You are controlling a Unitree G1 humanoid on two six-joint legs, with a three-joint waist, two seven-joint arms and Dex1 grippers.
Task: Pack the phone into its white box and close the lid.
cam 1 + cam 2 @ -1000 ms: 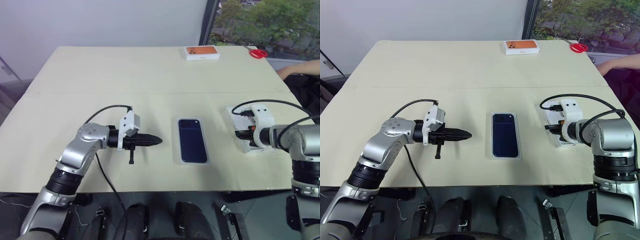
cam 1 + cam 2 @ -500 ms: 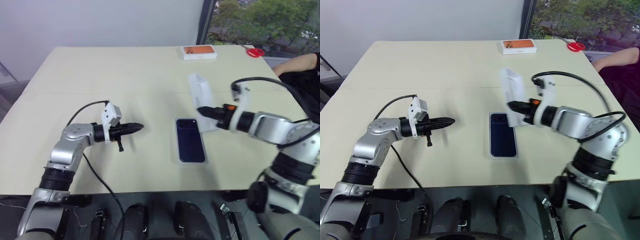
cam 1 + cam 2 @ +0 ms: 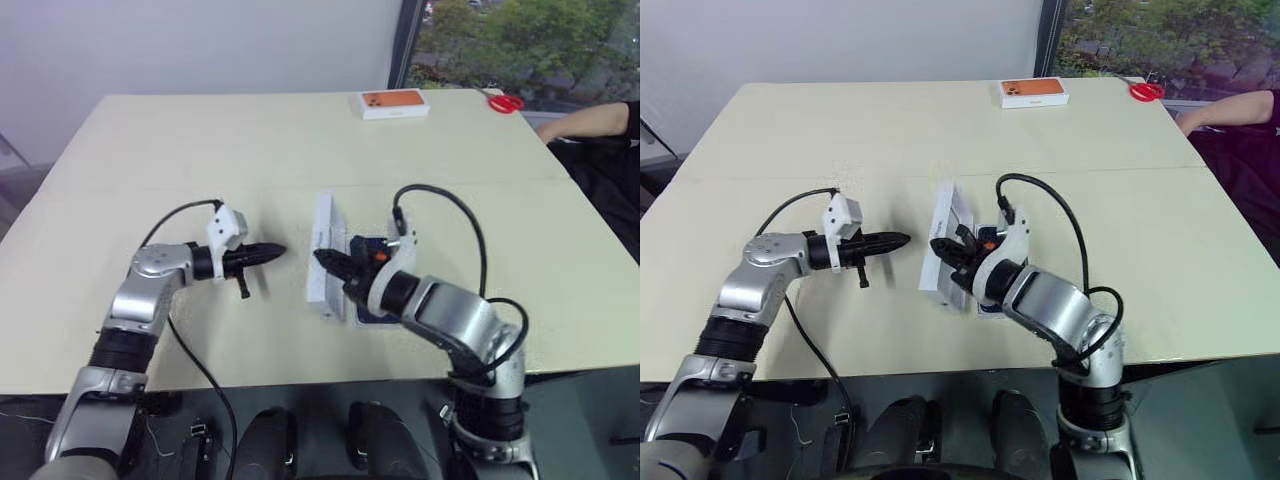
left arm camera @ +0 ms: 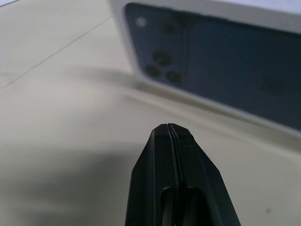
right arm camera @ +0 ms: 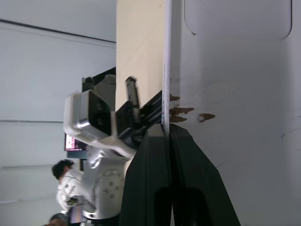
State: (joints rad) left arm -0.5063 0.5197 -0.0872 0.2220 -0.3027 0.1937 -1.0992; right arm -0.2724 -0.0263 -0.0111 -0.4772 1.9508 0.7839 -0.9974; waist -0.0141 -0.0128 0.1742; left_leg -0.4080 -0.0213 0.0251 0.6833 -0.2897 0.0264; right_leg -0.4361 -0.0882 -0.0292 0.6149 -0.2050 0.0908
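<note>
Right eye view shows the right gripper (image 3: 948, 248) pinched shut on the lid's (image 3: 941, 248) edge, holding it upright just left of the phone (image 3: 365, 247) lying in the white box (image 3: 358, 318) on the table (image 3: 1140, 230). The left gripper (image 3: 902, 240), closed and empty, hovers nearby. That thin edge grip risks the lid slipping or landing skewed.

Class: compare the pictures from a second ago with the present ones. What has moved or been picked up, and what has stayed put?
The right gripper, a second ago at the table's right edge, picked up the lid and swung it across to the robot's left; it now holds it on edge just left of the phone. The left gripper, shut, shifted slightly further left. The phone, the orange-topped box and the red scissors stayed put.
</note>
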